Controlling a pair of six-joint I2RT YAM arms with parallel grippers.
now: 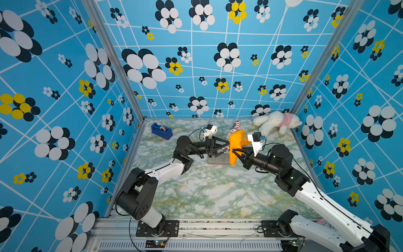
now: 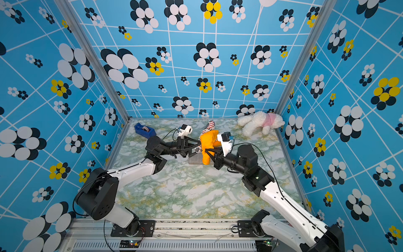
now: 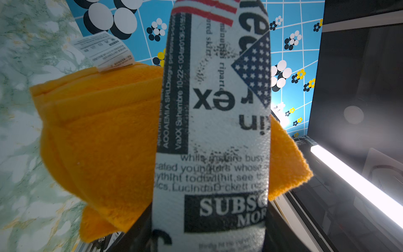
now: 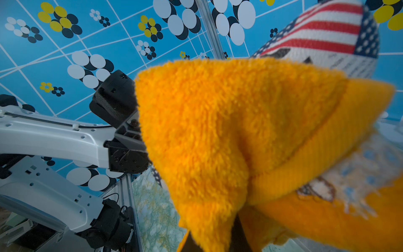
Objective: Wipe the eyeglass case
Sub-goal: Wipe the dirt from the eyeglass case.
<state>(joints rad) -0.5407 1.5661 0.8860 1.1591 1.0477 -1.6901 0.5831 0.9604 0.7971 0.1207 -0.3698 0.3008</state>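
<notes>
Gripping eyeglass case (image 1: 235,126) with left fingers (image 1: 220,140), closed near its lower end. Held clear of counter (image 1: 207,192), above grey block (image 1: 216,161), tilted, flag-print end up. Pinching orange cloth (image 1: 236,139) with right fingers (image 1: 242,149), shut tight. Draped against case, above same block. Beyond block: blue tape dispenser (image 1: 161,131), white plush toy (image 1: 274,123), well apart.

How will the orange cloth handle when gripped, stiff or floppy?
Likely floppy: the orange cloth folds and droops past the right gripper. Its fluffy pile suggests light and grippy, not slippery. It shows either side of the eyeglass case, so it probably conforms when pressed.
</notes>
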